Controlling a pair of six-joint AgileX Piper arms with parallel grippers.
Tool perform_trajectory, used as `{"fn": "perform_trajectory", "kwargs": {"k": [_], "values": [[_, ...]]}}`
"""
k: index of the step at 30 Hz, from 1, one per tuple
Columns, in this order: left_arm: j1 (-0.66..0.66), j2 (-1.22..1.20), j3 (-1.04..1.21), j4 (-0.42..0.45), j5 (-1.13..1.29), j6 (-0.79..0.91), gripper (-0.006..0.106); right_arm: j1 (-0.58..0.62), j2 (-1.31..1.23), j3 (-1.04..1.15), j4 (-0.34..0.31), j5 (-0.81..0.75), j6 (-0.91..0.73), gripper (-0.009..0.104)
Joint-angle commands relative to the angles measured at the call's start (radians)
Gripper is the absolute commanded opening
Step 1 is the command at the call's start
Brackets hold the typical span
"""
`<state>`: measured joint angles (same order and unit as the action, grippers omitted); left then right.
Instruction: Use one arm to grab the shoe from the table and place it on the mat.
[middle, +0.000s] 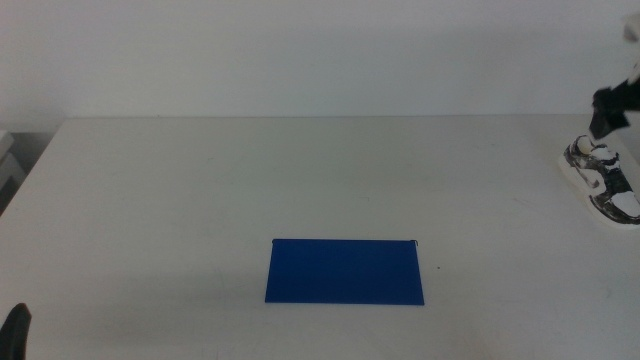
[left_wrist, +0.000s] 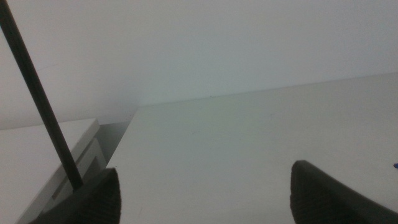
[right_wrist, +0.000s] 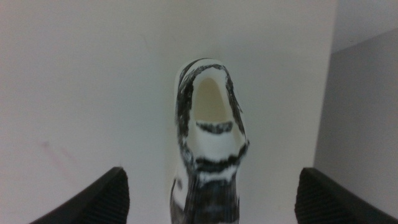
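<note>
Here the desk (middle: 200, 190) carries the mat (middle: 345, 271) at front centre and the shoe (middle: 601, 178) at the far right edge. My right hand (right_wrist: 211, 186) hangs spread wide over it; light and soft, I'd pinch the collar sides.

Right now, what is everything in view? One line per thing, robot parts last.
shoe: one, white with black and grey panels, on the table near its far right edge, apart from the mat.
mat: one, deep blue, flat on the table, centre front.
table: one, plain white.
right gripper: one, dark jaws open, above the shoe with a jaw to each side.
left gripper: one, dark jaws open, waiting at the table's near left corner.
</note>
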<state>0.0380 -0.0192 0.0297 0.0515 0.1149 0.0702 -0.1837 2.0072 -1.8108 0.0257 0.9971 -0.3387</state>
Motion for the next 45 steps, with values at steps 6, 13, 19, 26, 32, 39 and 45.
{"fn": "perform_trajectory", "kwargs": {"k": [6, 13, 19, 26, 32, 39, 45], "values": [[-0.005, -0.007, 0.005, -0.009, -0.081, -0.006, 0.094, -0.014, 0.076, -0.036, 0.013, -0.129, -0.055, 0.092], [-0.005, -0.007, 0.005, -0.009, -0.081, -0.006, 0.094, -0.021, 0.159, -0.038, 0.015, -0.158, -0.055, 0.09], [-0.005, -0.007, 0.005, -0.009, -0.081, -0.006, 0.094, -0.022, 0.165, -0.041, 0.015, -0.142, -0.055, 0.057], [-0.005, -0.007, 0.005, -0.009, -0.081, -0.006, 0.094, -0.022, 0.133, -0.041, 0.046, -0.074, -0.037, -0.004], [-0.005, -0.007, 0.005, -0.009, -0.081, -0.006, 0.094, -0.002, 0.04, -0.041, 0.043, -0.019, 0.045, -0.004], [-0.005, -0.007, 0.005, -0.009, -0.081, -0.006, 0.094, 0.114, -0.083, -0.041, 0.004, 0.086, 0.127, -0.004], [-0.005, -0.007, 0.005, -0.009, -0.081, -0.006, 0.094, 0.271, -0.141, -0.041, -0.026, 0.139, 0.219, -0.004]]}}
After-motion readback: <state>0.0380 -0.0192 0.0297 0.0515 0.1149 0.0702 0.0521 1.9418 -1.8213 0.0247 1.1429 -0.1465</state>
